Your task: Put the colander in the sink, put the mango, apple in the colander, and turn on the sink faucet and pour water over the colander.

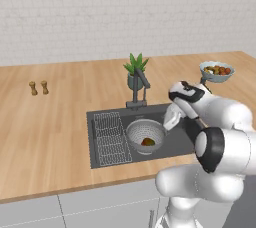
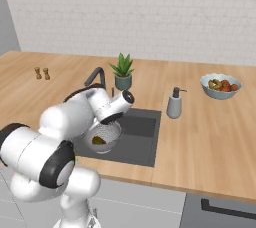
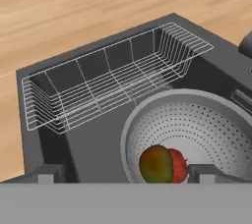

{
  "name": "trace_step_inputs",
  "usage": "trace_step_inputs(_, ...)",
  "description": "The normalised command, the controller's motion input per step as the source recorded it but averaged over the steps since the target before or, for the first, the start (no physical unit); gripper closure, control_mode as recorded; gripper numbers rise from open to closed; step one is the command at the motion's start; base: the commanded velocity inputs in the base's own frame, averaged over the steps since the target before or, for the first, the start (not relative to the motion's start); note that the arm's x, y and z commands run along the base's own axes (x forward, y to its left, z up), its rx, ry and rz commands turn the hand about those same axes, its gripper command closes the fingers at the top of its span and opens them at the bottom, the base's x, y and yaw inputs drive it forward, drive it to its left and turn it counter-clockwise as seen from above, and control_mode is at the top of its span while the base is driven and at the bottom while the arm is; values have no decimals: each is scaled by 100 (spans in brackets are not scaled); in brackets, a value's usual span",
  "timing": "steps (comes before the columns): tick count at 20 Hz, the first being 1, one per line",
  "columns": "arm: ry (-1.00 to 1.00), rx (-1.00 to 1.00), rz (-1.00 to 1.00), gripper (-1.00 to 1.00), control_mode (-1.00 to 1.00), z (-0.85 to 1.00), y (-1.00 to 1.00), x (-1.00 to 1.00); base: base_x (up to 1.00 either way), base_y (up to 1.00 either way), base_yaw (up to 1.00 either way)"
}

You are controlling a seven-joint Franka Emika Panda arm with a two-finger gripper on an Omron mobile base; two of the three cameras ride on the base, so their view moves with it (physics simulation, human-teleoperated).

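Note:
The perforated metal colander sits in the dark sink. Inside it lie the green-orange mango and, touching it, the red apple. My gripper hovers just above the colander's right rim, open, its fingertips spread wide with nothing held. The dark angular faucet stands behind the basin with no water visible.
A wire grid rack fills the sink's left part. A potted plant stands behind the faucet. A soap dispenser, a fruit bowl and two small shakers stand on the wooden counter.

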Motion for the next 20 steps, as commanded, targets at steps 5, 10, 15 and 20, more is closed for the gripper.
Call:
trace_step_inputs(5, -35, 0, 32, -100, -100, 41, -15, -34, 0, 0, 0)
trace_step_inputs(10, -19, 9, 7, -100, -100, 41, -7, 10, 0, 0, 0)
trace_step_inputs(15, -17, 15, 6, -100, -100, 24, -19, 40, 0, 0, 0)
trace_step_inputs(20, -20, 14, 3, -100, -100, 6, -17, 50, 0, 0, 0)
